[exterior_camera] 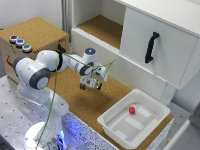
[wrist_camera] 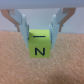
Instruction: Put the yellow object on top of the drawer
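The yellow object [wrist_camera: 40, 45] is a small cube with black marks on its face, and in the wrist view it sits between my two fingers [wrist_camera: 22, 25] over the cork surface. My gripper [exterior_camera: 91, 85] is shut on it, each finger pressing a side. In the exterior view the gripper hangs low over the cork mat [exterior_camera: 100, 100] in the middle, and the cube barely shows there. The drawer [exterior_camera: 37, 30], a brown box with a cork top and three round coloured buttons [exterior_camera: 19, 43], stands at the exterior view's left, behind the arm.
A white bin [exterior_camera: 112, 122] holding a small red object [exterior_camera: 132, 110] sits at the exterior view's lower right. A white cabinet with a black handle [exterior_camera: 151, 47] and an open cork-floored shelf [exterior_camera: 102, 27] fills the back. The arm's base [exterior_camera: 42, 135] stands on a perforated metal table.
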